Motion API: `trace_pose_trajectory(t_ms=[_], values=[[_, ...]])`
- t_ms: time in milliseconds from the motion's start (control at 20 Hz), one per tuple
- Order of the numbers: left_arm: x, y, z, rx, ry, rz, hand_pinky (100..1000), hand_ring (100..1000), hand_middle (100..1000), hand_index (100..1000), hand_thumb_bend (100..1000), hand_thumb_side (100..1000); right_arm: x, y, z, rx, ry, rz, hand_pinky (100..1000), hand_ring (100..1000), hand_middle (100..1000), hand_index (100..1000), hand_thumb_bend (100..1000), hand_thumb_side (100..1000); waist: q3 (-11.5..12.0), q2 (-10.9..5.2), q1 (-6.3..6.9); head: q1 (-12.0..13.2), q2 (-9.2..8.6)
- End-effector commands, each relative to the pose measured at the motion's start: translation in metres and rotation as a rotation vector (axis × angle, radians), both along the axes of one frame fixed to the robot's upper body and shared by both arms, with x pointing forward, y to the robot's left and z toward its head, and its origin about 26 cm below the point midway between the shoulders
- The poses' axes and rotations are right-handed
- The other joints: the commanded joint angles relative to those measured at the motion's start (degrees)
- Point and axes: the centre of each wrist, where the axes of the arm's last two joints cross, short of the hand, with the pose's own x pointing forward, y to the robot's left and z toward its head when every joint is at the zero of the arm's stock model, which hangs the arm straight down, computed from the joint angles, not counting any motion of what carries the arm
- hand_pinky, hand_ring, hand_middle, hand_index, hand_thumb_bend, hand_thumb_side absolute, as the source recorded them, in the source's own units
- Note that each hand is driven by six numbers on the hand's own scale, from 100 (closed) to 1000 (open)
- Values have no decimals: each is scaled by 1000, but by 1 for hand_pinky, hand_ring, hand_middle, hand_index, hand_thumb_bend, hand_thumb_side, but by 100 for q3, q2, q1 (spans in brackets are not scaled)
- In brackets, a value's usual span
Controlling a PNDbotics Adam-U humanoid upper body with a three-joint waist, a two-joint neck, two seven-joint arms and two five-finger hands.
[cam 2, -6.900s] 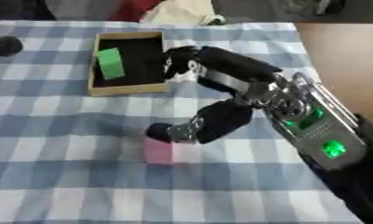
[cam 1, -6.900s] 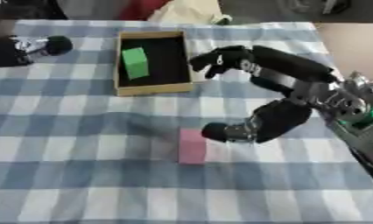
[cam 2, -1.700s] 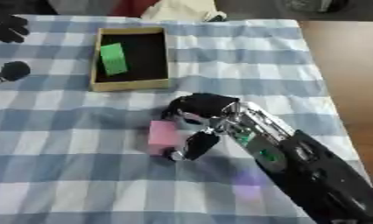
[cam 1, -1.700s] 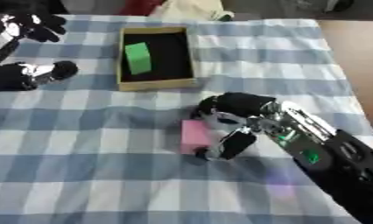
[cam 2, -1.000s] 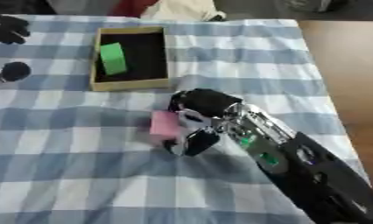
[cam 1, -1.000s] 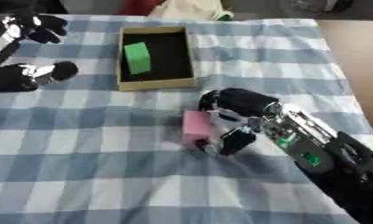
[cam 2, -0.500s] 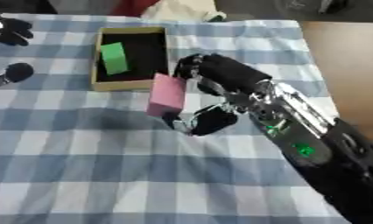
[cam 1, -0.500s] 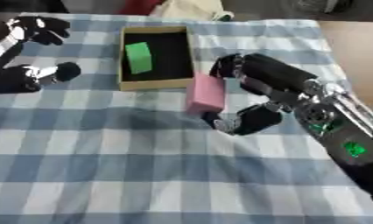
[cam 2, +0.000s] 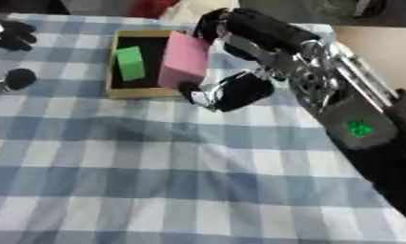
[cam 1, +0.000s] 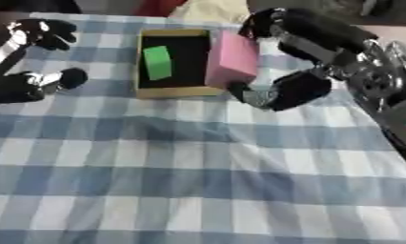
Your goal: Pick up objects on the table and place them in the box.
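My right hand (cam 1: 294, 88) is shut on a pink block (cam 1: 232, 59), fingers over its top and thumb under its lower edge. It holds the block in the air over the right wall of the open cardboard box (cam 1: 148, 90). A green block (cam 1: 157, 62) stands inside the box, towards its left side. My left hand (cam 1: 27, 83) hovers at the left edge of the table, its fingers relaxed and holding nothing.
A blue and white checked cloth (cam 1: 189, 171) covers the table. Cloth bundles, red and cream (cam 1: 208, 9), lie past the far edge behind the box. The bare brown table top (cam 2: 373, 47) shows at the right.
My right hand closed on the pink block where it lay on the cloth, lifted it and carried it up to the box's right wall. The camera view has also shifted.
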Motion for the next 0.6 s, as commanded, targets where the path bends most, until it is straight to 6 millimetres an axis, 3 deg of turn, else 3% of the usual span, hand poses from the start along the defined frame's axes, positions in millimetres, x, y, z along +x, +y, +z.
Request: trace_pose_trajectory(t_ms=[50, 600], values=[[-5, -3, 14, -14, -54, -25, 806, 748, 727, 880, 736, 824, 20, -6, 8, 13, -44, -49, 824, 753, 725, 584, 243, 492, 71, -76, 37, -111, -129], [-17, -24, 22, -28, -96, -121, 808, 749, 726, 879, 733, 832, 90, -3, -19, 19, -90, -193, 831, 758, 729, 594, 247, 483, 389, 2, 104, -392, -207]])
